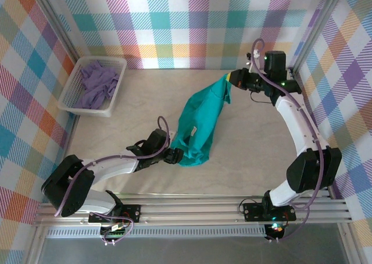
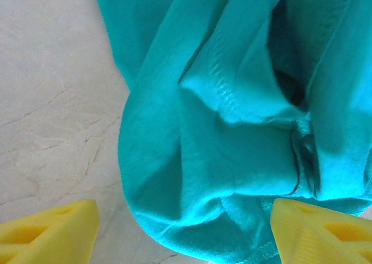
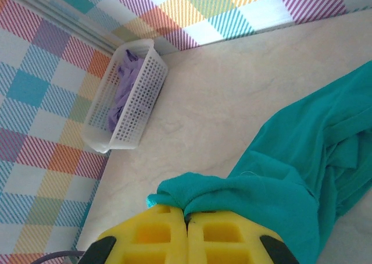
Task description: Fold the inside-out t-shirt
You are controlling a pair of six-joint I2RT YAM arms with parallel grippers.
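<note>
Right gripper (image 3: 187, 213) pinches the t-shirt (image 3: 302, 159), white basket (image 3: 132, 121) well apart.

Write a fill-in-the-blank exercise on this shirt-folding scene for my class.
The right tool, which grips the t-shirt, is ____.
The left tool, with shirt fabric between its fingers, is ____.
The white basket holds a ____ garment.
Missing words: shut, open, lavender.
</note>
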